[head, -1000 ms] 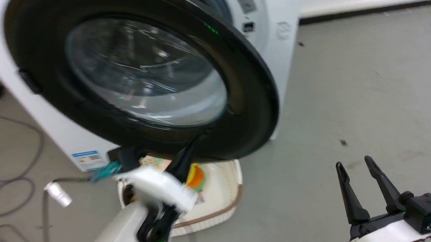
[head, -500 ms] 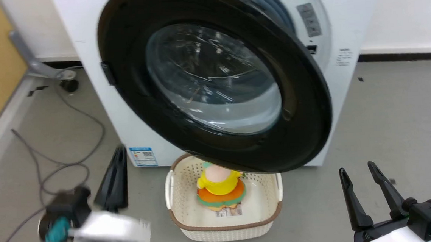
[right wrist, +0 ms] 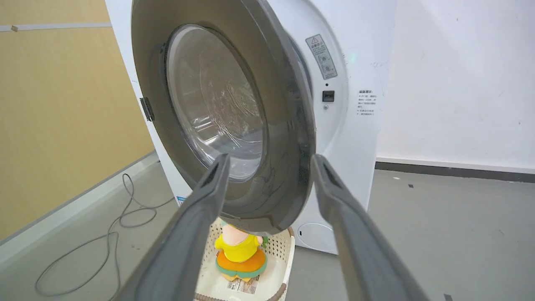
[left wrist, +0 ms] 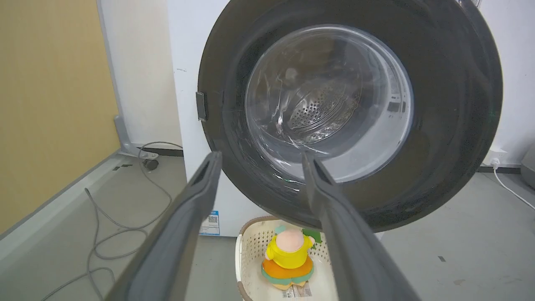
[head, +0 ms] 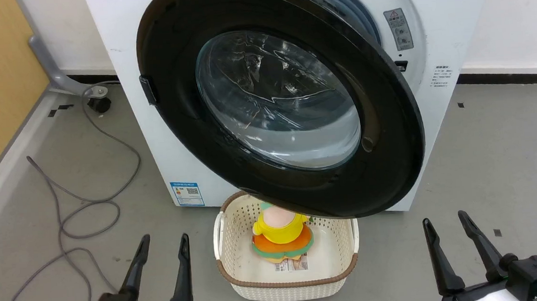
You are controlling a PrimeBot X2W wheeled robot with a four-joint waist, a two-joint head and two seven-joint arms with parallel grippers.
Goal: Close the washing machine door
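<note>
The washing machine door stands partly open. Its hinge sits on the left edge in the head view, and its free right edge is swung out from the white washing machine, so that a strip of the grey rubber ring shows behind the upper rim. The lower rim of the door hangs over the back part of a cream basket on the floor, which holds a soft toy in yellow and orange.

The left gripper is low in the head view, to the left of the basket, its two fingers spread and holding nothing. The right gripper is low on the other side, right of the basket, also spread and empty. Both point up toward the machine, and the door lies above and beyond them, clear of all four fingers.

In the left wrist view the door faces the fingers almost square. In the right wrist view it is seen from its free edge. A grey cable loops across the floor to the left of the machine.
</note>
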